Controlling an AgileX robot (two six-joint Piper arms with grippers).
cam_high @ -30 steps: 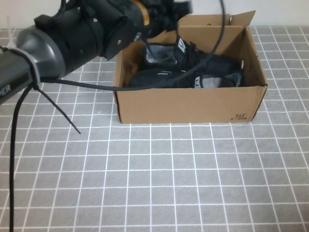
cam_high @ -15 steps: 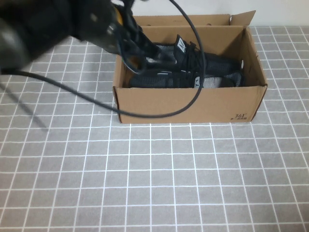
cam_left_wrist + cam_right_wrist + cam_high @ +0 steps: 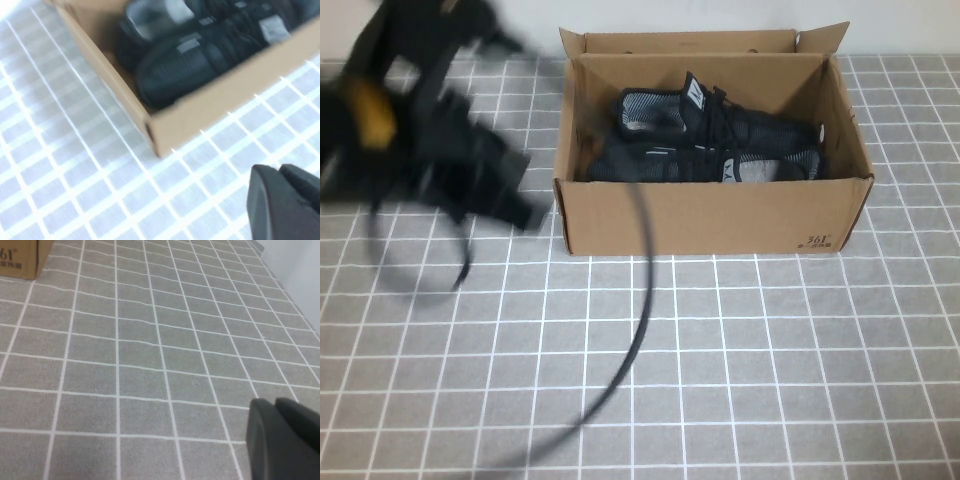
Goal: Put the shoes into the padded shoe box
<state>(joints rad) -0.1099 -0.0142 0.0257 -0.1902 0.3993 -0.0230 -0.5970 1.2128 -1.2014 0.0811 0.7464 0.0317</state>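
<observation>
Across the whole scene, a grey counter (image 3: 720, 380) with white grid lines. At the far middle, the padded shoe box (image 3: 720, 215), brown cardboard, flaps up, small dark print at its near right corner. Inside the box, both black shoes (image 3: 720, 150) lying side by side, toes to opposite ends, white dash marks on the sides. Left of the box, just outside its left wall, the blurred left claw (image 3: 480, 185), holding nothing; cannot tell if apart or together. Trailing from that arm, a black cable (image 3: 640, 290) curving over the box's near wall and down the counter. Right claw (image 3: 285, 440) low above bare counter, right of the box; cannot tell its state either.
</observation>
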